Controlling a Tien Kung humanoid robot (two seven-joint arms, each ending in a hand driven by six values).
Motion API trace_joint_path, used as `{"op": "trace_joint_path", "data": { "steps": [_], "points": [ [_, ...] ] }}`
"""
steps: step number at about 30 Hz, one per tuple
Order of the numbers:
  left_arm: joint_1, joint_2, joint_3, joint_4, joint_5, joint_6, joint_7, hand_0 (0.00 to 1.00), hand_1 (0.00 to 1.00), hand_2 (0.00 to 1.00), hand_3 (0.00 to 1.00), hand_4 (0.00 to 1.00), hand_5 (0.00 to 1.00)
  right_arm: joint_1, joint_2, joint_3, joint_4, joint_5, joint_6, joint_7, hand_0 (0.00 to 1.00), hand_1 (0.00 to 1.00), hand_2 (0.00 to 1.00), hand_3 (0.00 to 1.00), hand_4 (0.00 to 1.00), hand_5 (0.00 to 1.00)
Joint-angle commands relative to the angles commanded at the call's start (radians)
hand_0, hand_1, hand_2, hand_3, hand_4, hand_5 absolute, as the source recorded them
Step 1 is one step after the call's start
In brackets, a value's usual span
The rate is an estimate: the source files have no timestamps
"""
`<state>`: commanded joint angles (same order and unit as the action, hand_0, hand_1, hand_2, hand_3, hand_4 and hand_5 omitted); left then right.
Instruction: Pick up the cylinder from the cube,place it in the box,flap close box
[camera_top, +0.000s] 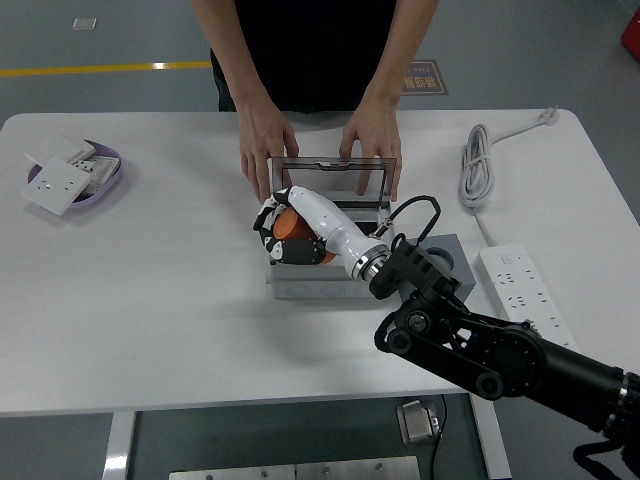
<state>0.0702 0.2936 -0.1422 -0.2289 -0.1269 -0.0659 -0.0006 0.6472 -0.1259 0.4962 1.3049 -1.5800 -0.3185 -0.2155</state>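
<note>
White table (150, 300), grey floor behind. At centre, right hand (285, 232) clasping orange cylinder (295, 227) above open box (325, 285); person's hands (262, 150) steadying lid (335, 180). Cube (448, 252) right, bare.

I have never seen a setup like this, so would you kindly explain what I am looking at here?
This is one view from a camera on a humanoid robot's head, looking down at a white table. The black arm from the right ends in a white hand whose fingers grip an orange cylinder over an open grey box. A person opposite steadies the box lid with both hands. The grey cube is beside the box; a power strip, coiled cable and a purple dish of switch plates lie around.
</note>
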Motion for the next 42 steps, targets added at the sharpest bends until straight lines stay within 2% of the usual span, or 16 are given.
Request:
{"op": "trace_joint_path", "data": {
  "steps": [6,11,16,27,28,33,34,39,40,42],
  "points": [
    [-0.003,0.001,-0.001,0.000,0.007,0.000,-0.001,0.582,0.618,0.573,0.603,0.669,0.086,0.050,0.027,-0.027,-0.062,-0.163,0.017,-0.054,0.151,0.197,0.216,0.177,0.002,0.002],
    [-0.006,0.001,-0.003,0.000,0.013,0.000,-0.001,0.582,0.617,0.573,0.603,0.670,0.087,0.073,0.023,-0.038,-0.098,-0.262,0.027,-0.063,0.157,0.200,0.216,0.177,0.002,0.002],
    [-0.007,0.000,-0.005,0.000,0.018,0.000,-0.001,0.582,0.617,0.574,0.604,0.671,0.086,0.075,0.009,-0.039,-0.121,-0.295,0.048,-0.062,0.162,0.203,0.217,0.179,0.002,0.002],
    [-0.008,-0.001,-0.009,0.000,0.026,0.000,-0.001,0.582,0.618,0.574,0.604,0.671,0.088,0.060,-0.009,0.005,-0.139,-0.313,0.189,-0.033,0.179,0.219,0.232,0.206,0.002,0.002],
    [-0.007,-0.001,-0.009,0.000,0.026,0.000,-0.001,0.582,0.618,0.574,0.604,0.671,0.088,0.058,-0.010,0.008,-0.139,-0.316,0.194,-0.033,0.412,0.408,0.417,0.456,0.305,0.002],
    [-0.006,-0.001,-0.007,0.001,0.025,0.000,-0.001,0.582,0.618,0.574,0.604,0.671,0.088,0.055,-0.012,0.015,-0.138,-0.323,0.200,-0.032,0.412,0.408,0.417,0.456,0.305,0.002],
    [-0.007,-0.001,-0.008,0.001,0.026,0.000,-0.001,0.582,0.617,0.574,0.604,0.670,0.089,0.055,-0.013,0.015,-0.138,-0.326,0.200,-0.032,0.832,0.649,0.646,0.683,0.596,0.153],
    [-0.008,-0.001,-0.011,0.000,0.032,0.000,-0.001,0.582,0.617,0.574,0.604,0.670,0.089,0.055,-0.013,0.014,-0.139,-0.329,0.198,-0.030,0.832,0.649,0.646,0.683,0.596,0.153],
    [-0.008,-0.001,-0.010,0.000,0.034,0.001,-0.001,0.582,0.617,0.574,0.604,0.670,0.089,0.054,-0.013,0.015,-0.139,-0.329,0.198,-0.029,0.969,0.715,0.708,0.724,0.754,0.295],
    [-0.009,-0.002,-0.009,0.000,0.035,0.001,-0.001,0.582,0.617,0.574,0.604,0.670,0.089,0.052,-0.013,0.016,-0.138,-0.328,0.198,-0.028,0.969,0.715,0.708,0.724,0.754,0.295]
  ]
}}
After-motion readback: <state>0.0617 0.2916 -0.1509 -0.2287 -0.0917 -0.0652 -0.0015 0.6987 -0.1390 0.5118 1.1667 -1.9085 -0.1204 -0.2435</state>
